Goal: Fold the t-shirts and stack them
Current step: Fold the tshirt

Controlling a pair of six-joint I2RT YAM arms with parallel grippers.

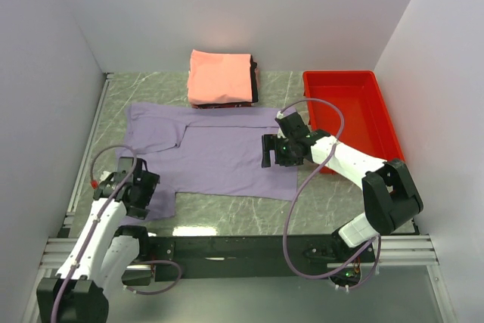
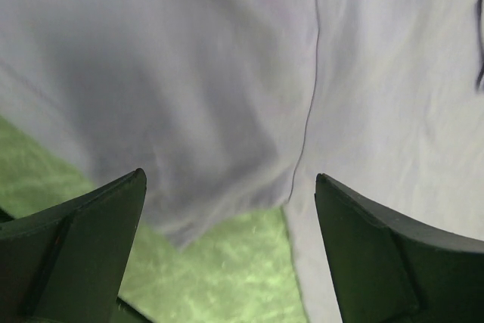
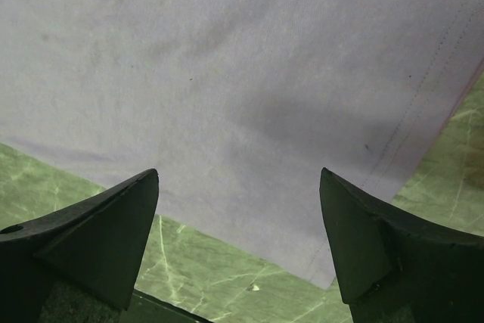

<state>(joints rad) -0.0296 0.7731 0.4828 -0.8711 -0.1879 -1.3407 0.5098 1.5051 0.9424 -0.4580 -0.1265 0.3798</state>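
A lavender-purple t-shirt [image 1: 215,153] lies partly folded on the green marble table, neck to the left and hem to the right. A folded stack stands at the back: a salmon-pink shirt [image 1: 219,75] on top, with black and dark red edges [image 1: 255,85] showing beneath. My left gripper [image 1: 138,189] is open over the near sleeve; the left wrist view shows the sleeve and side seam of the shirt [image 2: 227,73] between its fingers [image 2: 76,247]. My right gripper [image 1: 270,150] is open and empty above the shirt's near hem corner [image 3: 249,88].
A red plastic tray [image 1: 382,115] stands at the right, close behind the right arm. White walls close in the left, back and right sides. Bare green table [image 1: 227,213] shows along the near edge, in front of the shirt.
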